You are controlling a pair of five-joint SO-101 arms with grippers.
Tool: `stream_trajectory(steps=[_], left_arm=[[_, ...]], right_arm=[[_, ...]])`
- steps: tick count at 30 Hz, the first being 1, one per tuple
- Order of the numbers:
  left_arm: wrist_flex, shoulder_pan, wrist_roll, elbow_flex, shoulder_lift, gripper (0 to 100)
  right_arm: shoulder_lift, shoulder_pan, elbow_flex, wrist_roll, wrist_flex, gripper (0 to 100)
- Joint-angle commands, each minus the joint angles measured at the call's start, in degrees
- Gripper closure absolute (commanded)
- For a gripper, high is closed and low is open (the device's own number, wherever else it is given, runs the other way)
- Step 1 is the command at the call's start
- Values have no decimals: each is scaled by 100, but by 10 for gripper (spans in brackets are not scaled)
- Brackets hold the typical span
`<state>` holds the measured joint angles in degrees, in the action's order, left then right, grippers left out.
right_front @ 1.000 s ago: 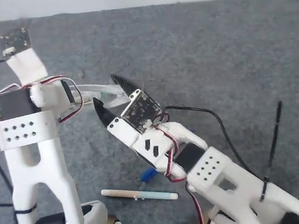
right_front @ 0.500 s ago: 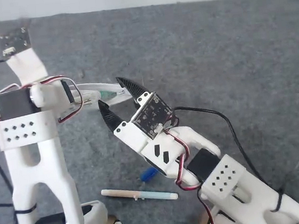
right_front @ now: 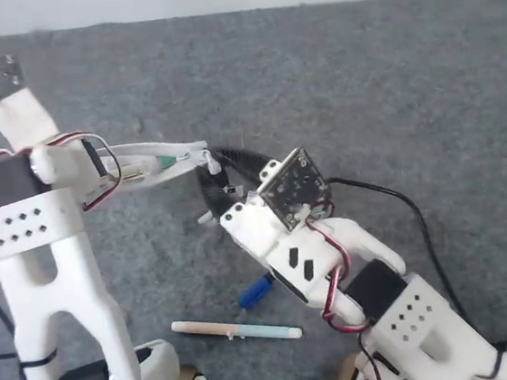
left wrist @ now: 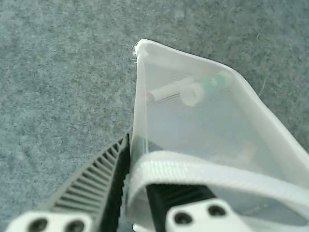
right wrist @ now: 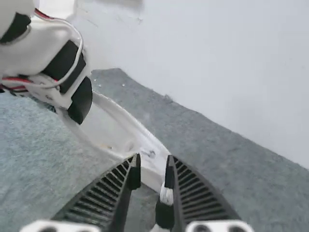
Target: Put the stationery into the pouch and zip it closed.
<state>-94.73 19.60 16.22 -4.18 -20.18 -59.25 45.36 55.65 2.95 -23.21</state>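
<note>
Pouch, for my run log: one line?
left gripper: holds translucent white mesh pouch | right gripper: shut on its end | cream-blue pen: outside

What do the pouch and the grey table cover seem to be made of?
The pouch: likely thin translucent white plastic or fine mesh, since a pen shows through; its rim looks like woven tape. The table cover: probably grey felt or short carpet, matte and fuzzy.

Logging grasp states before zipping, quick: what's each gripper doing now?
Left gripper: closed on the pouch rim.
Right gripper: closed on the pouch's other end.
</note>
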Motion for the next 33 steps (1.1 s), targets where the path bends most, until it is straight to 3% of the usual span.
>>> stream_trajectory(steps=[1,6,15,33], left_arm=[[9,132,70,84,-88,989],[79,554,334,180,-88,989],[123,765,360,251,-88,989],[123,747,360,242,-62,989]], right_arm=[[-277,-207,-79,-114,-356,924],[-259,-629,-79,-853,-699,924],[-31,-646,-79,-914,-866,924],[4198,-664,-2514,-2435,-2149,924]])
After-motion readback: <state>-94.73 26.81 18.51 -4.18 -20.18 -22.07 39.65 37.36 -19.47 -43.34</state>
